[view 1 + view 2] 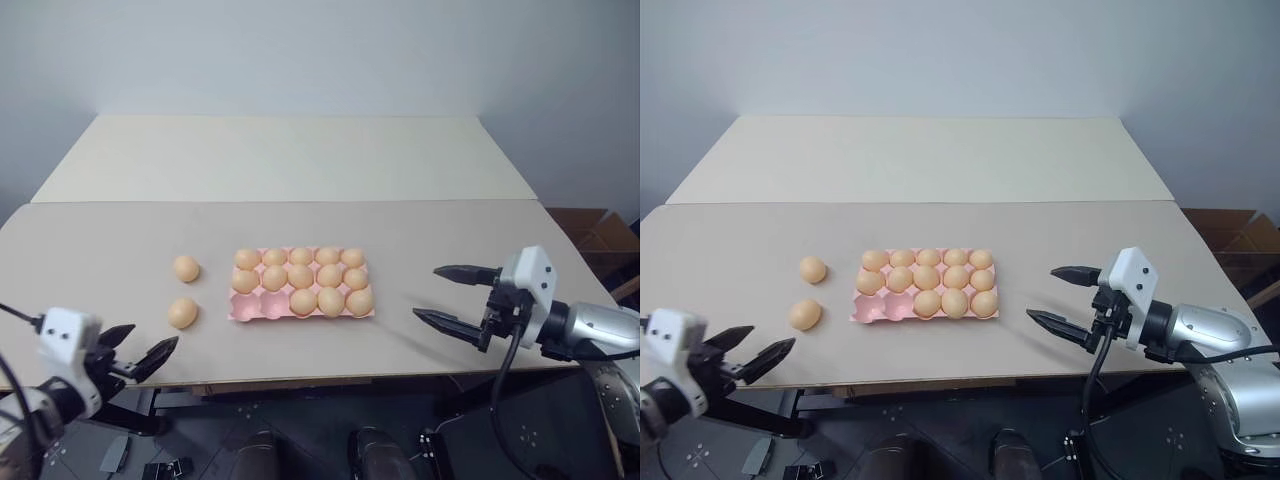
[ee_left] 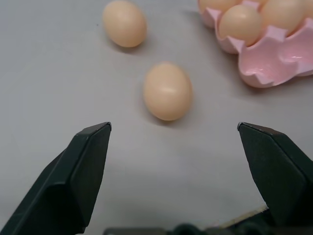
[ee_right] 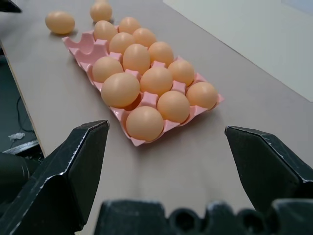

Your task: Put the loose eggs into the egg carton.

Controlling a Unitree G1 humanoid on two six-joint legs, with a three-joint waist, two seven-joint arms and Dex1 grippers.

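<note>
- Egg carton (image 1: 243,312), the pink moulded tray, lies flat near the middle of the nearer tan table (image 1: 90,250), close to the front edge. Thirteen of its cups hold eggs; the two empty cups are at the near row's left end.
- Behind the near table a second, paler table (image 1: 290,160) butts against it; its far edge meets the grey wall.
- Right gripper (image 1: 446,296) hovers over the table's right part, well apart from the carton, its two black fingers spread wide with nothing between them. In the right wrist view the finger bases are cut off by the frame.
- Left gripper (image 1: 146,346) sits at the table's near-left edge, jaws wide apart and empty, pointing toward the closer loose egg. Part of its body is cut off at the frame's corner.
- Loose eggs lie on the bare table just left of the carton: the farther one (image 1: 186,268) level with the carton's back rows, the nearer one (image 1: 182,313) beside the empty cups. Neither touches the carton or the other.
</note>
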